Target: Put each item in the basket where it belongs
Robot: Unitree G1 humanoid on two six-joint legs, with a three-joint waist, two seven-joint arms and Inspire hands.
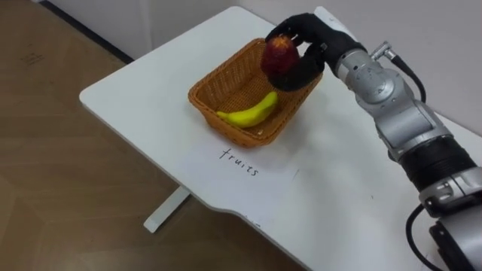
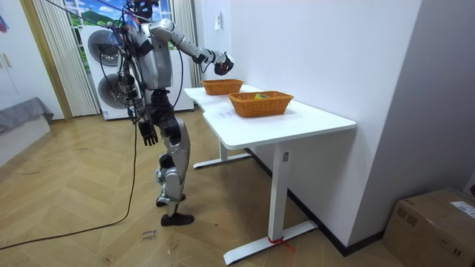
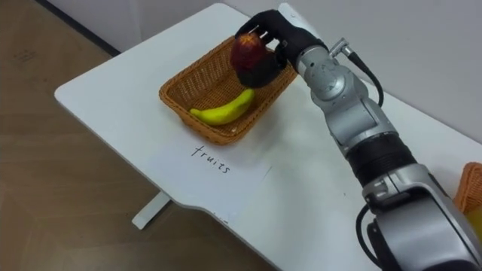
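My right hand [image 1: 307,66] is opening around a red apple [image 1: 279,51] just above the far rim of a woven fruit basket [image 1: 203,102]. A yellow banana [image 1: 248,114] lies inside the basket. A white sheet with a handwritten label [image 1: 239,162] lies on the table in front of the basket. In the room view I stand at the far end of the white table [image 2: 297,122], with my right hand [image 2: 220,67] reaching out over the farther basket [image 2: 221,87]. My left hand [image 2: 149,133] hangs relaxed at my side.
A second woven basket [image 2: 260,104] stands nearer the table's middle; its edge [image 3: 471,188] shows at my right. The table's rounded corner [image 1: 94,94] and front edge drop to wood floor. Washing machines [image 2: 111,81] stand behind me, and a cardboard box [image 2: 434,226] sits by the wall.
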